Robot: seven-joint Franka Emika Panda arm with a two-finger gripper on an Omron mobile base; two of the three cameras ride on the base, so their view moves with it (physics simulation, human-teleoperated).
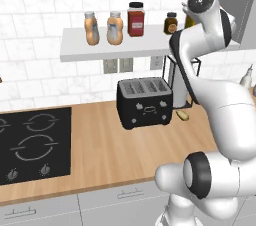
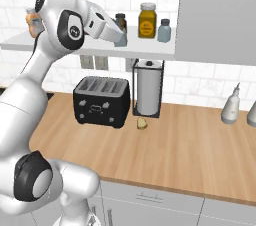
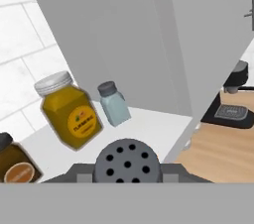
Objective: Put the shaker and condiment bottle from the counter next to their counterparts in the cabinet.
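White wall shelf above counter, gripper closed on shaker — amber jar, matching shaker just beyond.

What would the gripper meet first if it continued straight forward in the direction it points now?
Probably the matching shaker standing on the shelf, beside the amber jar. The gripper, shut on its own shaker, points roughly at that one, with the grey cupboard panel behind. Depth is unclear, so this is a judgement.
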